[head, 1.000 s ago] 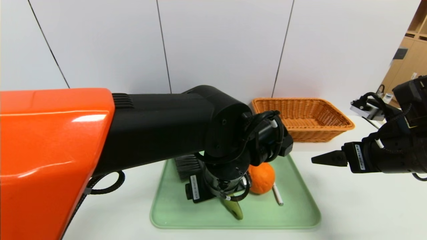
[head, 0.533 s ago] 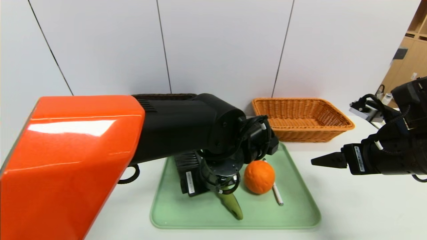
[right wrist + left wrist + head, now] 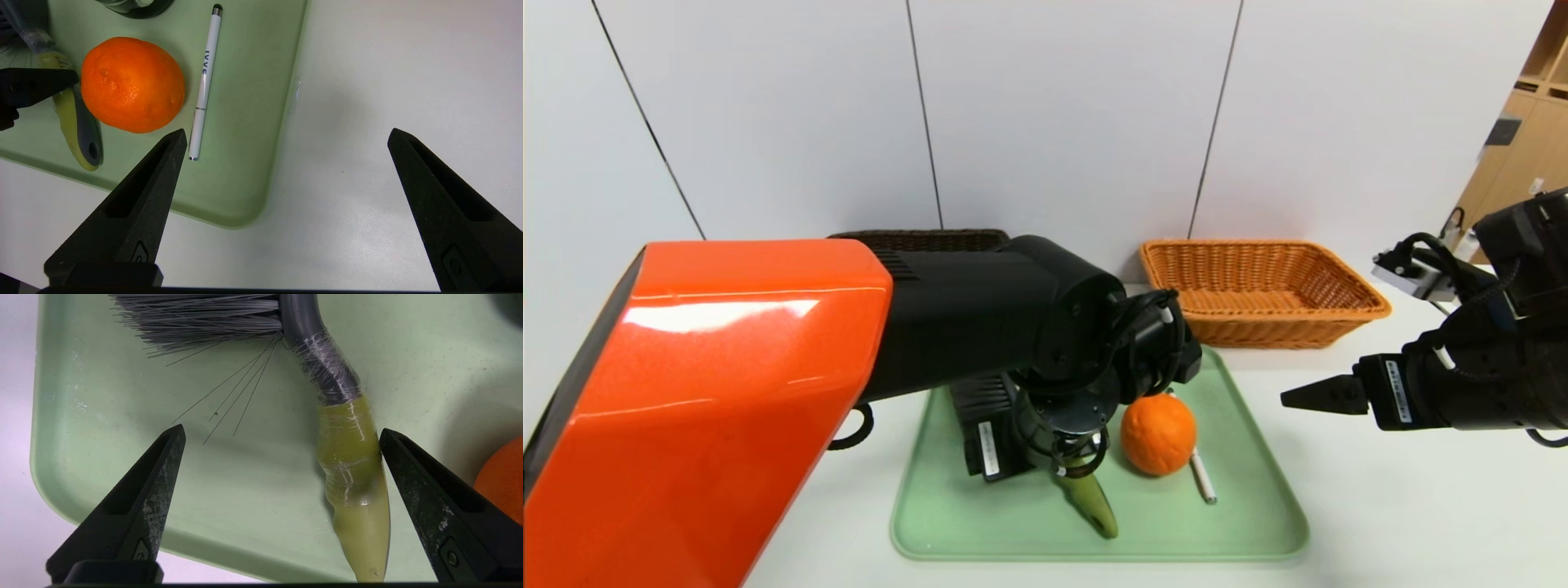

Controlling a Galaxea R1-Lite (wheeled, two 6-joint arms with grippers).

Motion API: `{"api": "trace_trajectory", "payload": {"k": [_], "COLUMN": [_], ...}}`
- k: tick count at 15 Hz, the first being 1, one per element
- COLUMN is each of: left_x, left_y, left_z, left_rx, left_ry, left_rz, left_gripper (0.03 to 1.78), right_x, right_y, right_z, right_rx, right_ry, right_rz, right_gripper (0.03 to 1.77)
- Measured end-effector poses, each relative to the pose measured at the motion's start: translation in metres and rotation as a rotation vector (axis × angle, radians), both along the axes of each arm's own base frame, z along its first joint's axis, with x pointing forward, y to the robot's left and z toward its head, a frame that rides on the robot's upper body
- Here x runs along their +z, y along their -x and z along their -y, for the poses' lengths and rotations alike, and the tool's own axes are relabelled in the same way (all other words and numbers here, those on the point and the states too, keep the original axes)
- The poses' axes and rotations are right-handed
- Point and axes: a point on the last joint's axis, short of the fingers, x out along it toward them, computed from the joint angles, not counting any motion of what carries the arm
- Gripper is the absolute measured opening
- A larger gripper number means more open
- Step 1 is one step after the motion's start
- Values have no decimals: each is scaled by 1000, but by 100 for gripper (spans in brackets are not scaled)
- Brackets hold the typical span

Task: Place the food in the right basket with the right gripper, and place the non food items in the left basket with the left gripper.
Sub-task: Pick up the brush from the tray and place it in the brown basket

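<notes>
Brush point(image 3: 322, 375) lies on the green tray point(image 3: 102, 465), just left of the orange point(image 3: 1158, 434); looks light, stiff, wrapped handle prob. slick, so grip mid-handle. Left gripper point(image 3: 282, 465) hangs over it, jaws released, handle between them nr one tip. Right gripper point(image 3: 1319, 396) parked over the table at right, jaws released w/ nothing in them.

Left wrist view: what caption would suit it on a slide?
Open left gripper poised over the brush on the green tray.
</notes>
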Motion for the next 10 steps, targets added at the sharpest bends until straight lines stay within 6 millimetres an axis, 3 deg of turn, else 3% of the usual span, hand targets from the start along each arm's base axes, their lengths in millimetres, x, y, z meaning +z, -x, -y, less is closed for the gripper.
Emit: {"api": "trace_trajectory", "payload": {"k": [10], "left_x": [5], "left_y": [0], "left_z": [-2], "left_rx": [-25], "left_ry": [67], "left_rz": [-69], "left_gripper": [169], "right_x": [-1], "right_y": [0], "right_z": [-2], "right_rx": [7], "right_ry": [1], "right_rz": [-4], "right_gripper": [170]}}
